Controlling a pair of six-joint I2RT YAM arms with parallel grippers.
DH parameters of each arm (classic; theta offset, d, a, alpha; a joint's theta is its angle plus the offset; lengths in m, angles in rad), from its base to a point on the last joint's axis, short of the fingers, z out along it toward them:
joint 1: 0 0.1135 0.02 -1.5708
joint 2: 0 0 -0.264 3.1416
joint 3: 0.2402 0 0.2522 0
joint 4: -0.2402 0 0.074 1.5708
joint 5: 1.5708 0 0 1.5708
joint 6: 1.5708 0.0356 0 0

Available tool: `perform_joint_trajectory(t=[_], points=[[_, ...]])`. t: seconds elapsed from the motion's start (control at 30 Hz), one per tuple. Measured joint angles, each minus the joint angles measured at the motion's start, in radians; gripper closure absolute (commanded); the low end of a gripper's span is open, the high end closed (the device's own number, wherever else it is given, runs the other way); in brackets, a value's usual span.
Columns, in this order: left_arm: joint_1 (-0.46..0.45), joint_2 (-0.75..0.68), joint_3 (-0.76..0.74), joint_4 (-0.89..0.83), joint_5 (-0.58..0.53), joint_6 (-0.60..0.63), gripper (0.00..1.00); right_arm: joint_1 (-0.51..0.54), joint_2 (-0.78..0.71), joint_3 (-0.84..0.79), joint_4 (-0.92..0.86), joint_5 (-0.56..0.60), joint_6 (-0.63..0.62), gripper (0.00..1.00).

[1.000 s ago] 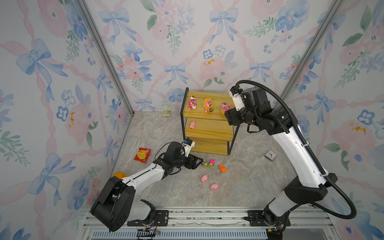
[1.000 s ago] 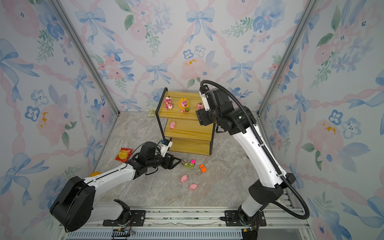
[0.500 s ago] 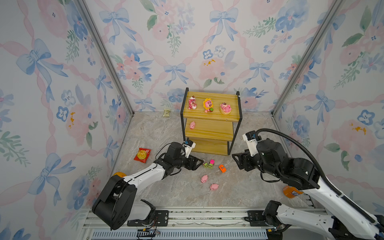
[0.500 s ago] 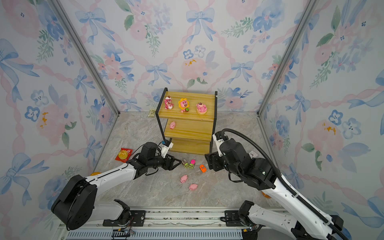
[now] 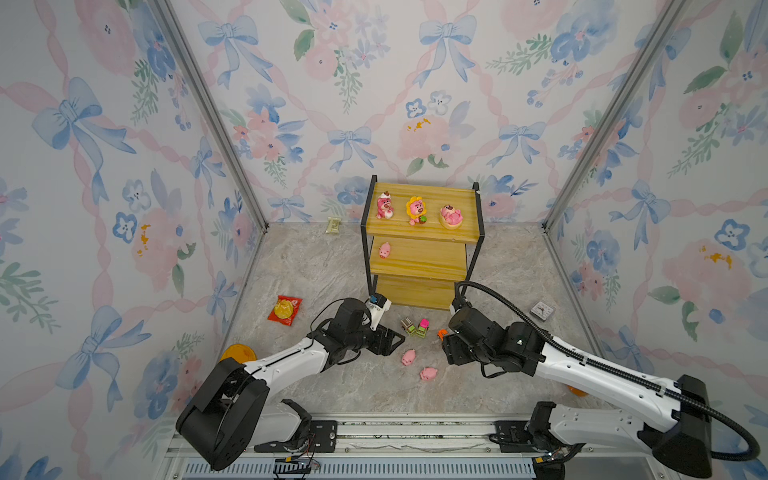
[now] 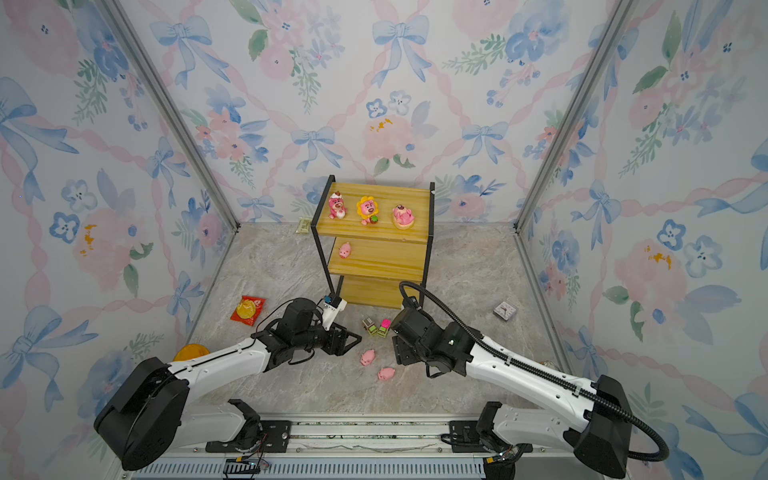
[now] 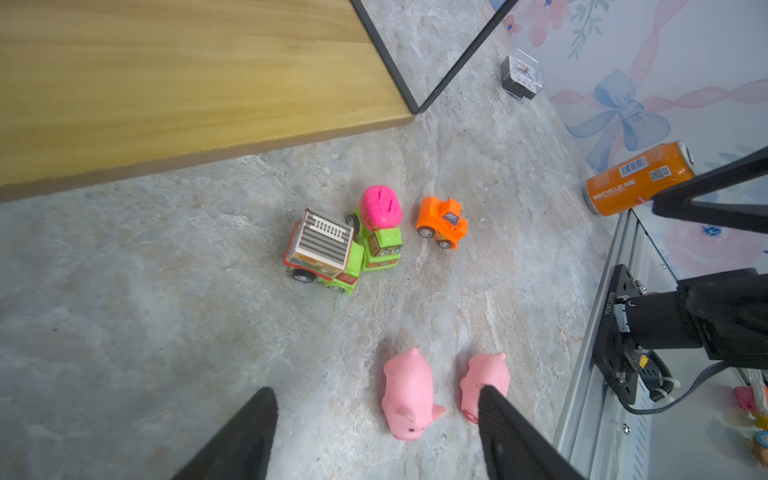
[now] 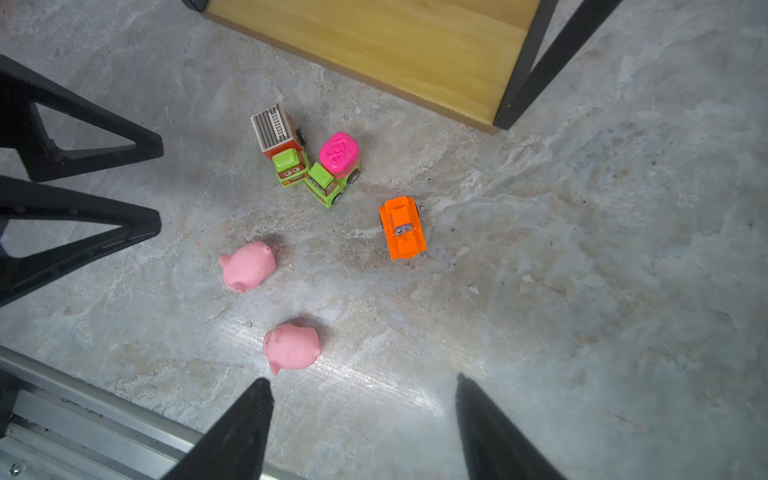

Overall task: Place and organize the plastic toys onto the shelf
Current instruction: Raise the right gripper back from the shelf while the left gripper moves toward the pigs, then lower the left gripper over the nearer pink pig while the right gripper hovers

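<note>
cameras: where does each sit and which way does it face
Top views: high in front, facing down at yellow wooden three-tier shelf; both arms show.
Left wrist: on left arm, facing down past open left pincer at a pink plastic pig.
Right wrist: on right arm, facing down past open right pincer.
Both wrist views: orange plastic car.

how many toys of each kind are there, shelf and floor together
bear figurines: 3, all on the shelf
pigs: 3, with 1 on the shelf and 2 on the floor
mini cars: 3, all on the floor
total: 9
</note>
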State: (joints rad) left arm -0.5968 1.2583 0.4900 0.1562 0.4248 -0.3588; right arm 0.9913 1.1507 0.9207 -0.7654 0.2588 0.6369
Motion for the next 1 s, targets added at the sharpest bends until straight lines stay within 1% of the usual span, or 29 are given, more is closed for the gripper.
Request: perform_joint_trajectory(t=[0.17,0.3,0.53,0.6,0.7,0.83,1.0], points=[[-0.083,-0.061,-0.053,0.0,-0.047,-0.042,0.23,-0.018,-0.024,-0.044,0.017,-0.003,0.005,0.27],[-0.182,-0.097,-0.103,0.0,-0.111,-0.081,0.23,-0.074,-0.079,-0.088,0.022,-0.011,0.011,0.27],[-0.341,-0.132,-0.171,0.021,-0.298,-0.098,0.25,-0.18,-0.175,-0.127,0.038,-0.044,0.008,0.27],[-0.365,-0.126,-0.18,0.044,-0.338,-0.095,0.26,-0.198,-0.187,-0.127,0.045,-0.053,0.006,0.27],[-0.374,-0.079,-0.179,0.084,-0.382,-0.089,0.27,-0.222,-0.19,-0.127,0.052,-0.066,-0.008,0.27],[-0.381,0.036,-0.156,0.109,-0.426,-0.081,0.28,-0.257,-0.191,-0.128,0.057,-0.082,-0.027,0.27],[-0.395,0.156,-0.077,0.153,-0.446,-0.065,0.31,-0.309,-0.194,-0.138,0.067,-0.111,-0.047,0.27]])
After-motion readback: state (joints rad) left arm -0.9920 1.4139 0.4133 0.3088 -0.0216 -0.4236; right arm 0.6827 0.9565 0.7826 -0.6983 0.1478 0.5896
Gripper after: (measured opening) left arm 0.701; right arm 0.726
